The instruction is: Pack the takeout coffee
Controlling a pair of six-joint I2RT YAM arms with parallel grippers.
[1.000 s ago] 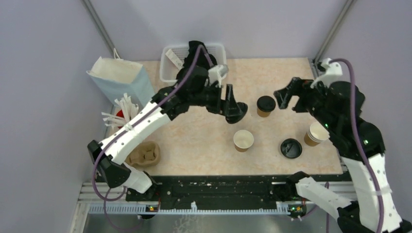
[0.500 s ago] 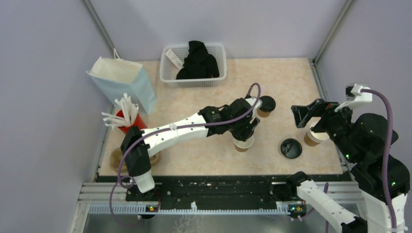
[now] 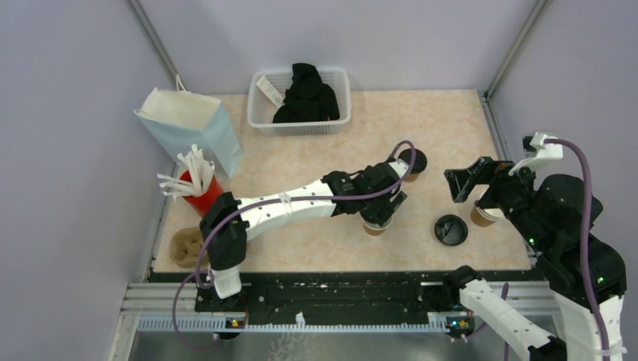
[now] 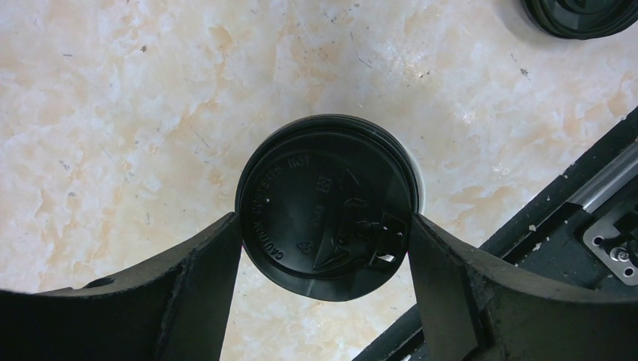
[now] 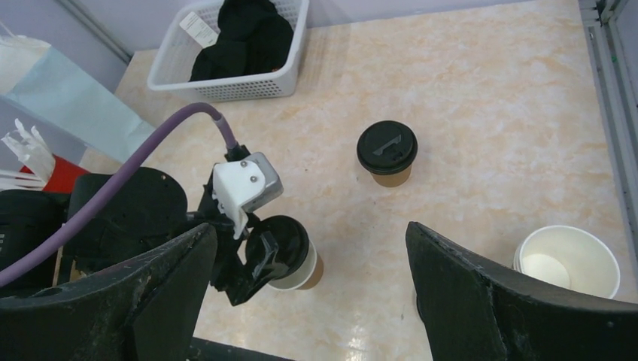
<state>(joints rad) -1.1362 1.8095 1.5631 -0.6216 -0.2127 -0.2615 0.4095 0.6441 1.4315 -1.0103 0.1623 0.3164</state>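
Where the left arm lies stretched over the pale marbled table (image 3: pixel 316 244) in the top view, the left gripper (image 3: pixel 380 209) sits right over a small brown paper cup (image 3: pixel 374 227). A second brown paper cup with a black lid (image 3: pixel 412 162) stands just past this gripper, not touching it. The right gripper (image 3: pixel 468 182) hangs in the air off to the side. A loose black lid (image 3: pixel 450 229) lies on the table near it, and a stack of open paper cups (image 3: pixel 480 216) stands just beside it.

In the left wrist view, a round black plastic lid (image 4: pixel 323 203) lies on the cup, right between the two fingers (image 4: pixel 203 278). Both fingers touch its edge, one on each side, so the gripper is holding the lid. A thin bit of white cup rim peeks out on one side.

In the right wrist view, the right gripper's fingers are spread wide with nothing between them. The second cup stands ahead of this gripper, well apart from it.
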